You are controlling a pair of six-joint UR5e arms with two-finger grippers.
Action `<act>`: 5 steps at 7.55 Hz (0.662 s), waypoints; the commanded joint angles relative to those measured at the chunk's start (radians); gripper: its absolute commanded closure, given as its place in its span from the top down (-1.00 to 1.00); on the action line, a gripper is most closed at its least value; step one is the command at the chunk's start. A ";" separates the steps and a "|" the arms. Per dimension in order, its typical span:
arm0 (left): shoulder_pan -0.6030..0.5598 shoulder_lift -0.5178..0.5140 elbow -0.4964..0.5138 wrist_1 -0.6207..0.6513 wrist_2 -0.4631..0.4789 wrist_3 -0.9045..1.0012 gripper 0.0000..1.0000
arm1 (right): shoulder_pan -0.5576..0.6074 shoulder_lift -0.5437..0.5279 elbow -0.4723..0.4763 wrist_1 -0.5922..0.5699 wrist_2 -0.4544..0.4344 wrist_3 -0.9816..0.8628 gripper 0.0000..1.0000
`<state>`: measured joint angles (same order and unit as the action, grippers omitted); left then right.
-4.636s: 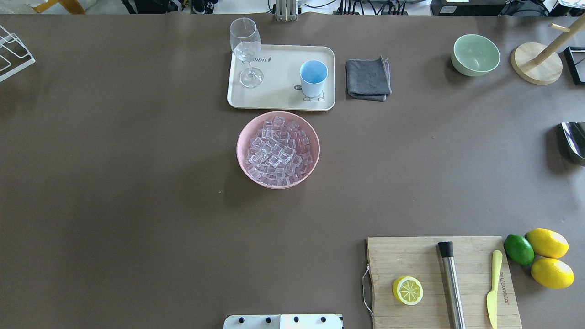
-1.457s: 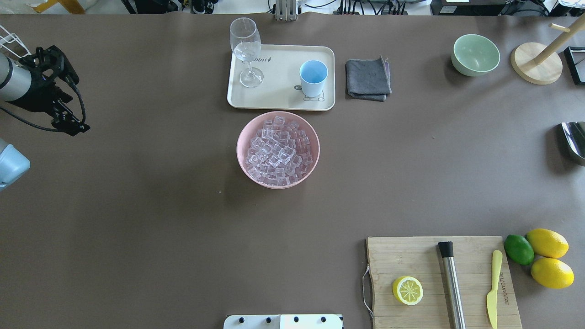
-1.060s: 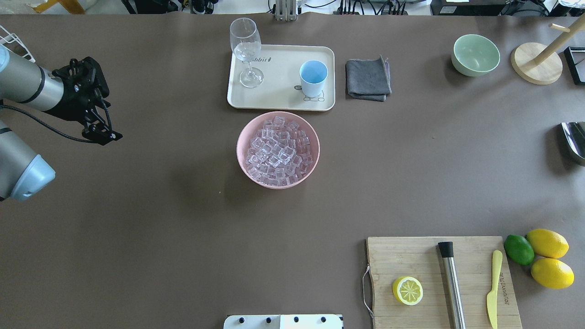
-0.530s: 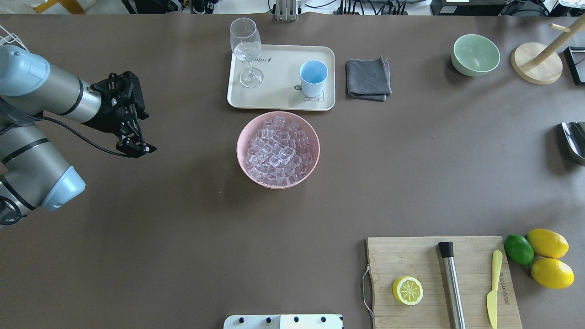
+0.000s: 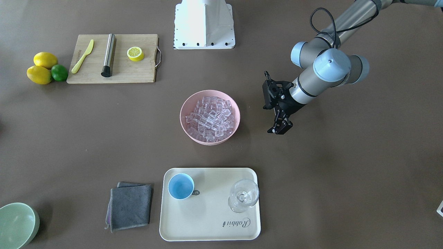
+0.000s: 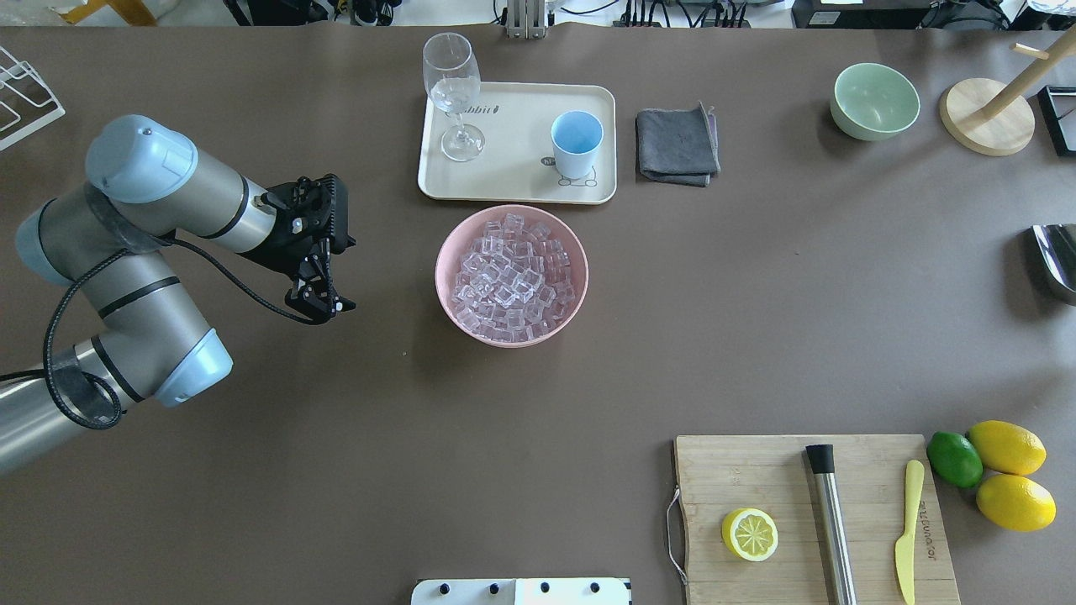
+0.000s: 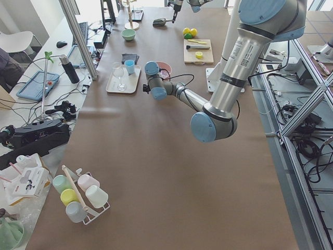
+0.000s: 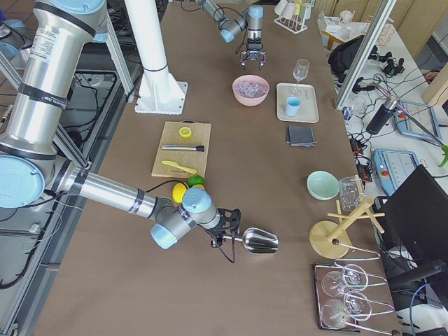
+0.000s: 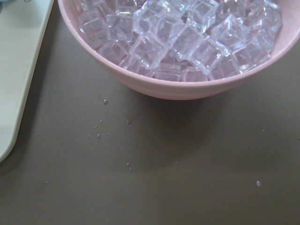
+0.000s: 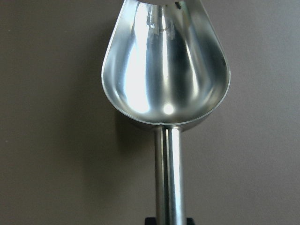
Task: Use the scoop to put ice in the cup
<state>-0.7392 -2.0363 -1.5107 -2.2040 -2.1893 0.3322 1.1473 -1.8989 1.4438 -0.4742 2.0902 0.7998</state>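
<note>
Scoop (image 10: 165,70) in right tool (image 10: 166,221), plain in wrist and right views, left tool (image 6: 324,309) wide near ice (image 6: 510,277)

Pastels on a brown table (image 6: 252,470)
Clear ice (image 6: 508,281), pink bowl (image 6: 442,269), light blue cup (image 6: 577,139), cream tray (image 6: 513,151), grey cloth (image 6: 677,144), pale green bowl (image 6: 849,126), shiny steel scoop (image 10: 164,70).

The ice (image 6: 508,277) sits in a bowl (image 6: 441,277) mid-table. Behind it a tray (image 6: 513,160) carries a wine glass (image 6: 454,84) left and the cup (image 6: 577,139) right. A cloth (image 6: 677,144) lies right of the tray, the scoop (image 6: 1057,260) far right.
</note>
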 commanded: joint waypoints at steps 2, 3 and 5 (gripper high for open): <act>-0.011 -0.160 0.186 0.015 -0.082 0.086 0.99 | 0.057 0.041 0.157 -0.181 0.099 -0.165 -1.00; -0.011 -0.188 0.198 0.070 -0.087 0.111 0.99 | 0.064 0.050 0.311 -0.355 0.103 -0.201 -1.00; -0.012 -0.219 0.204 0.113 -0.108 0.122 0.98 | 0.081 0.127 0.484 -0.605 0.113 -0.299 -1.00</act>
<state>-0.7487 -2.2285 -1.3193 -2.1240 -2.2750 0.4426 1.2127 -1.8304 1.7734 -0.8675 2.1942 0.5753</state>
